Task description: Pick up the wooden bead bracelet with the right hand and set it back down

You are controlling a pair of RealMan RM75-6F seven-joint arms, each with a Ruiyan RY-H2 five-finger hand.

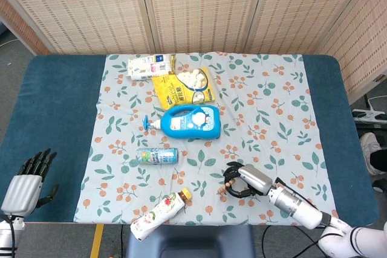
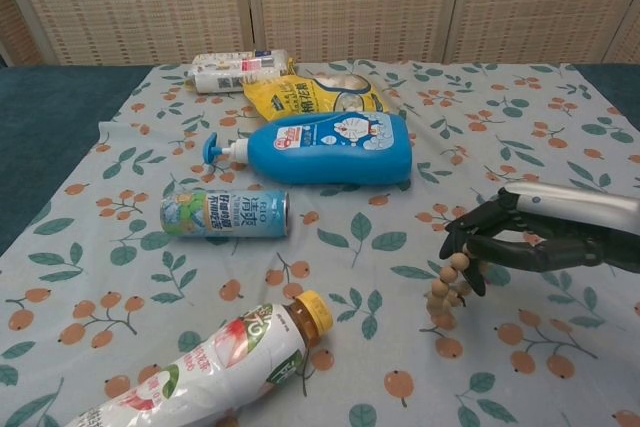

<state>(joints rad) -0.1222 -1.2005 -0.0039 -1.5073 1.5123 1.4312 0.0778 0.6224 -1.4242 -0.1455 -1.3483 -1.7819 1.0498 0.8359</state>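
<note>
The right robot hand (image 2: pixel 500 237) is pinching the light wooden bead bracelet (image 2: pixel 446 289) w/ its dark fingers curled down, low over the front-right part of the leaf-and-fruit printed cloth (image 1: pixel 278 107) covering the worktop; the bracelet is hanging as a limp strand from the fingertips (image 2: pixel 462 247), its bottom beads touching or nearly touching the cloth, can't tell which. In the head view the same robot hand (image 1: pixel 242 180) is sitting near the front edge w/ the beads (image 1: pixel 227 182) bunched under it. Judging by this, the set-down is in progress, not yet released. Risks: if the fingers are opening while the strand is snagged on a fingertip, the beads could be dragged along when the arm lifts; a high release could let them roll toward the front edge. The orange-capped drink bottle lying on its side (image 2: pixel 215 367) is near on the left but apart, so a sideways sweep might nudge it. The left robot hand (image 1: pixel 27 179) is idling off the cloth at the worktop's front-left, fingers spread, holding nothing
</note>
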